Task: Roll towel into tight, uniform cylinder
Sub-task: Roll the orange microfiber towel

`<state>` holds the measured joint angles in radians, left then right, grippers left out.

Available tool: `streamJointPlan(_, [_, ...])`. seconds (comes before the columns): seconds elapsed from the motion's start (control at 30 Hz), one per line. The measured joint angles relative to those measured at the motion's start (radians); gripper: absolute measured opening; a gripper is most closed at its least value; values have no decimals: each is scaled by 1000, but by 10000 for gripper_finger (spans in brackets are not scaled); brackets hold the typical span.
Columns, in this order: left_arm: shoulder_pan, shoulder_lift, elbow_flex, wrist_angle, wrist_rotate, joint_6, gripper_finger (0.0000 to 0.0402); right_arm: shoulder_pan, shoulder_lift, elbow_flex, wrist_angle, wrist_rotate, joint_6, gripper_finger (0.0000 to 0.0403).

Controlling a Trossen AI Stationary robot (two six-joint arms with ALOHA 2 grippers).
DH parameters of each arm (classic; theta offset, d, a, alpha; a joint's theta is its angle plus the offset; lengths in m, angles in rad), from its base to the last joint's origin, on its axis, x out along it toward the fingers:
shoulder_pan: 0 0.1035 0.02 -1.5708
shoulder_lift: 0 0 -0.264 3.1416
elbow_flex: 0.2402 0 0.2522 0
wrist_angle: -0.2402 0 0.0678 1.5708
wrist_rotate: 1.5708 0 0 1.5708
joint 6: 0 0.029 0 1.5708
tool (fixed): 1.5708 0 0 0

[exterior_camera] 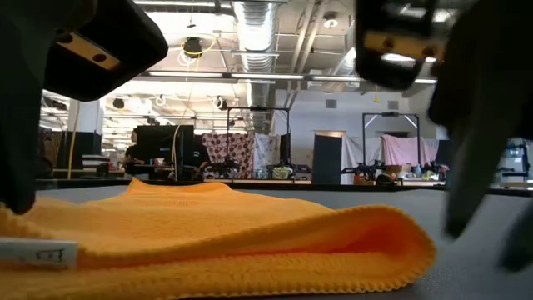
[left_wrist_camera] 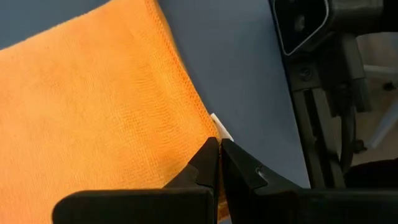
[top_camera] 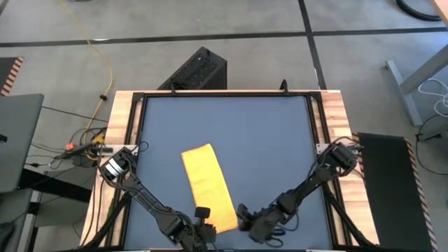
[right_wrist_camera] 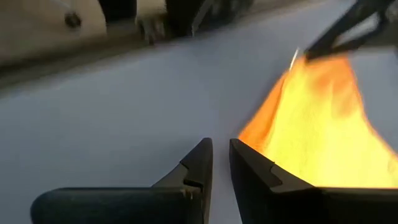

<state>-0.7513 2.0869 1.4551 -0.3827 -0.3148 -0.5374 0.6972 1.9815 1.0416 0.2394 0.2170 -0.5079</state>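
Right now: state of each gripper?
Left gripper: shut, tips at the towel edge, grip unclear.
Right gripper: narrow gap between fingers, empty, beside the towel.

Robotics laboratory in an open industrial hall. In the high view, a wood-edged work table (top_camera: pixel 122 112) with a dark mat (top_camera: pixel 231 133) stands on a bare concrete floor (top_camera: pixel 210 21) crossed by dark seam lines; a yellow cable (top_camera: pixel 105 66) trails at upper left, and a black box (top_camera: pixel 198 70) sits just beyond the table's far edge. Part of a metal frame (top_camera: pixel 409 77) shows at upper right. In the low view, exposed ceiling ducting (exterior_camera: pixel 258 25) runs across the top centre; in mid-frame stand dark monitors (exterior_camera: pixel 162 146), further frame rigs (exterior_camera: pixel 258 137) and hung patterned cloths (exterior_camera: pixel 237 150) and pink cloths (exterior_camera: pixel 404 150).
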Motion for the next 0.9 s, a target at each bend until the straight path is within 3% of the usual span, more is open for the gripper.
streamJointPlan(0.23, [11,0,0,-6,-1,1,0,-25,-24,81,-193,-2,-13,117])
streamJointPlan(0.57, [12,0,0,-9,-3,2,0,-26,-18,98,-219,19,-24,206])
streamJointPlan(0.9, [12,0,0,-3,-4,-7,0,-23,50,99,-111,35,-51,185])
